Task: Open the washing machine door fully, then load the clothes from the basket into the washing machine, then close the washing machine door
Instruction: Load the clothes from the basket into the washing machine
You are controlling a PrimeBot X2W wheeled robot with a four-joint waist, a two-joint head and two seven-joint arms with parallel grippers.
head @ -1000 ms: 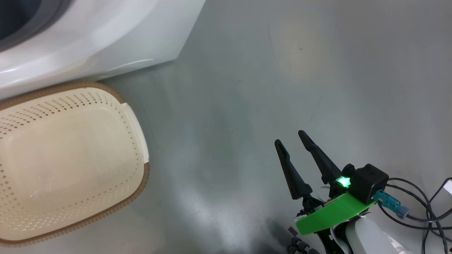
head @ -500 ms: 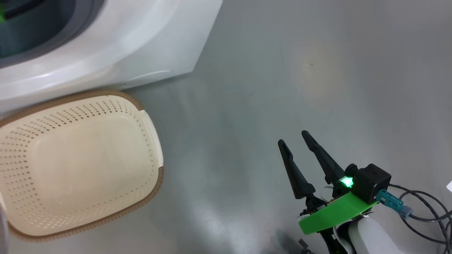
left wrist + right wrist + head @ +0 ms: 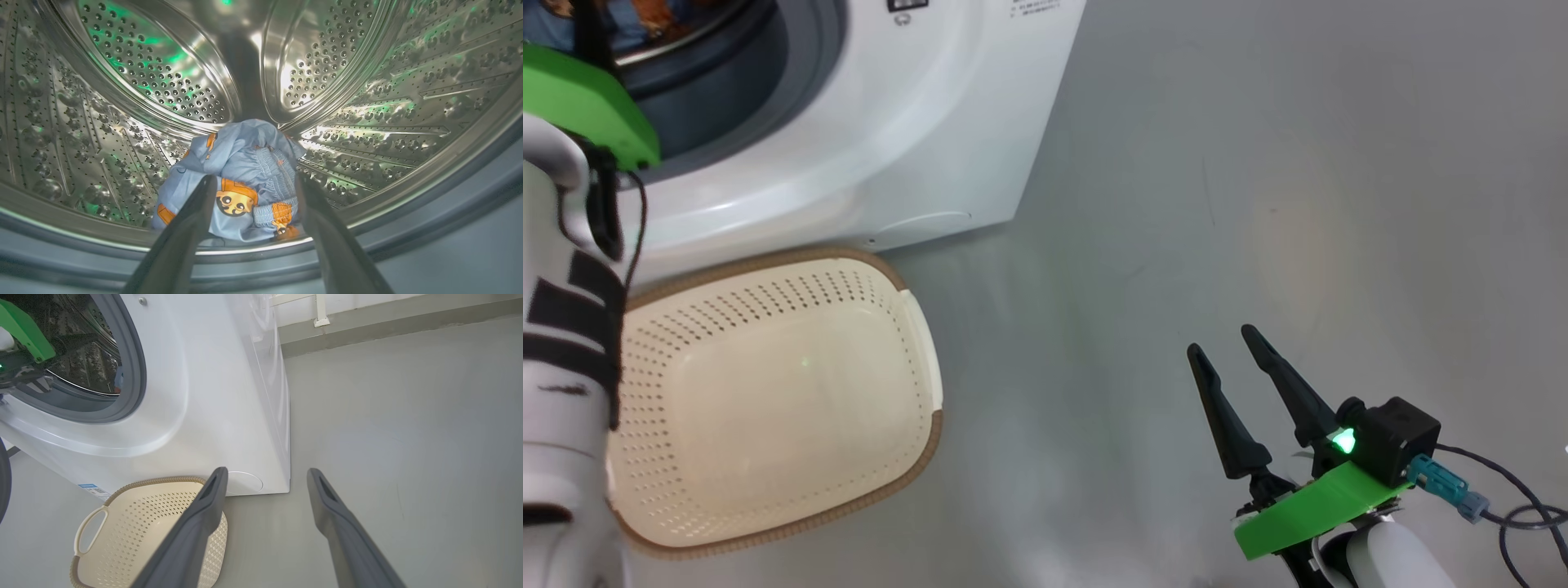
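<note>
The washing machine (image 3: 915, 122) stands with its mouth uncovered. A dark curved sliver at the left edge of the right wrist view looks like the washing machine door (image 3: 3, 477), swung aside. My left gripper (image 3: 255, 177) is open at the drum's mouth, its fingers (image 3: 192, 220) apart and holding nothing. The clothes (image 3: 241, 171), light blue with orange prints, lie bunched on the drum floor just beyond the fingertips. The basket (image 3: 768, 400) sits on the floor against the machine's front with nothing in it. My right gripper (image 3: 1225, 343) hangs open over bare floor, well right of the basket.
My left forearm (image 3: 564, 343) crosses the basket's left side up to its green wrist plate (image 3: 580, 98) at the grey gasket (image 3: 800, 73). Grey floor (image 3: 1176, 204) spreads to the right of the machine. Cables (image 3: 1503, 514) trail by my right wrist. A wall base (image 3: 367, 322) runs behind.
The head camera has tilted up, so the machine's mouth, my left arm and more of the basket have come into view. My right gripper holds the same open pose.
</note>
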